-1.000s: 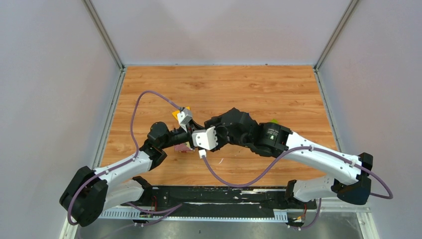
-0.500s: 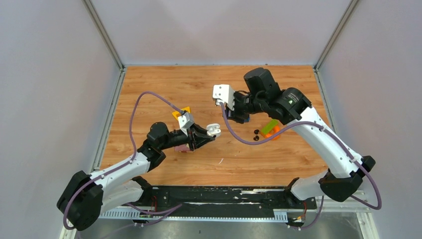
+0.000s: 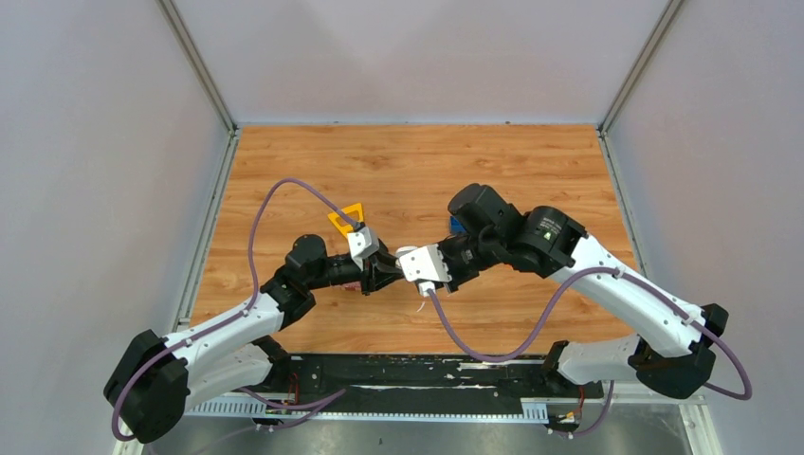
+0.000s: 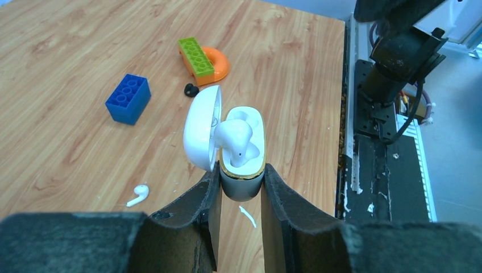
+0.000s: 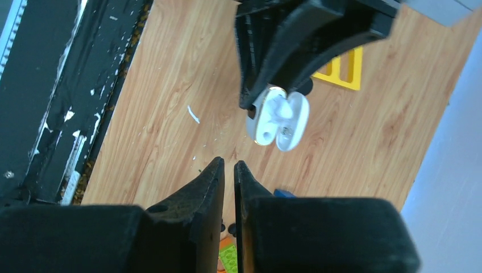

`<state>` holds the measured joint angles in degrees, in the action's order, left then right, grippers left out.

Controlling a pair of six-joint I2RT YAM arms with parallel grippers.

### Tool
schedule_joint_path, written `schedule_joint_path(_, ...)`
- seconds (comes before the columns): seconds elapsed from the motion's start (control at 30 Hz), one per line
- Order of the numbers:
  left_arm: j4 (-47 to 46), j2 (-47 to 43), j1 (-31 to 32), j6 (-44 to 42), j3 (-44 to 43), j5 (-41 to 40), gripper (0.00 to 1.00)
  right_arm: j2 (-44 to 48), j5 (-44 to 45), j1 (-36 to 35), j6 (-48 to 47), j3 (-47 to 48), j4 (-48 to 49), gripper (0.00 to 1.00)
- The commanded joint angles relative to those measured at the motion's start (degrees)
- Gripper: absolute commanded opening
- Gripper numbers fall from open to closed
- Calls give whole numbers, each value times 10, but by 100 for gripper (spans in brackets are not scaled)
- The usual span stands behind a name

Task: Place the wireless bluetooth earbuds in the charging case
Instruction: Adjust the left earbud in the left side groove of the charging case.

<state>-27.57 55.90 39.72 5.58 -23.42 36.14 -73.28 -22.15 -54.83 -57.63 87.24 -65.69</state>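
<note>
Charging case (image 4: 241, 186), small white rounded plastic with a gold rim and its hinged lid swung open sideways, is clamped across its short width in the left jaws and held up off the wooden desk (image 4: 68, 51). Its long axis runs straight out ahead of those jaws, with the pockets facing the wrist camera.

One small white stemmed plastic earbud (image 4: 234, 139) sits in the pocket nearest the left jaws. Its head stands proud of the rim, so I'd judge it not fully seated. The outer pocket looks empty.

The second earbud (image 4: 138, 195), same white plastic, lies flat on the desk. It is below the left jaws on the lid side, well apart from the case, with its stem angled away from it.

The right jaws are all but together, only a thin slit, with nothing visible between them. The case is just ahead of their tips, slightly off to one side, not touching. The second earbud doesn't show in the right wrist view, so I can't place it relative to the right jaws.

Judgement:
- The left arm (image 3: 237, 322) is busy holding the case, so the pick falls to the right arm (image 3: 607, 284).
- It needs to spread its jaws, drop to the desk on the lid side, and take the bud across its stem.
- Then it carries the bud to the outer pocket.
- Risks are clipping the open lid or knocking the proud bud.

Don't confuse the bud with the thin white sliver (image 4: 247, 216) on the desk directly under the left jaws.
</note>
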Motion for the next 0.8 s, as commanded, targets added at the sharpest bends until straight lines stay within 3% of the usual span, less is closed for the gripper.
schedule_joint_path(0.0, -5, -8, 6, -27, -21, -1, 0, 3, 13, -17, -73, -18, 44, 13)
schedule_joint_path(0.3, 7, -14, 11, -43, -21, -4, 0, -28, -8, -18, -77, -18, 66, 28)
schedule_joint_path(0.77, -2, -18, 13, -40, -18, 2, 0, -71, -3, -18, -80, -15, 81, 28)
